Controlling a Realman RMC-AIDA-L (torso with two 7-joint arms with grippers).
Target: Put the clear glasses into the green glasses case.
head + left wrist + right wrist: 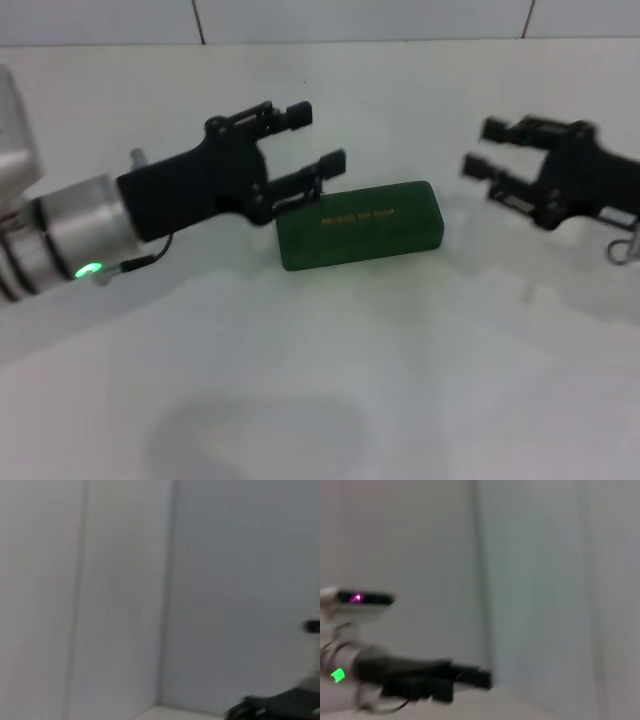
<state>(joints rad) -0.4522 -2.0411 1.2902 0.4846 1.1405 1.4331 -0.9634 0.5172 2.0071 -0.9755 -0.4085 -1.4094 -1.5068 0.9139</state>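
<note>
Left gripper (310, 140): jaws spread wide, holding nothing, raised above the white surface (320, 380). Its lower finger tip appears near the far-left corner of the green glasses case (360, 237), but well above it, not touching.

Right gripper (487, 148): jaws likewise open and empty, held off the surface, apart from the far end of the case and facing the left gripper across it.

The case lies flat between the two sets of jaws, long side toward the camera, lid shut, gold lettering uppermost.

The clear glasses cannot be found in any view; against white they may simply not register. The wrist views show mainly the wall and the opposite arm.

Assessment: the case appears still to need opening, or the glasses still to be located. To do this well, one set of jaws should pin the case body low so it cannot slide, while the other lifts the lid at its front edge, away from the hinge. Both should descend slowly; the smooth case will likely skate if pushed sideways.
</note>
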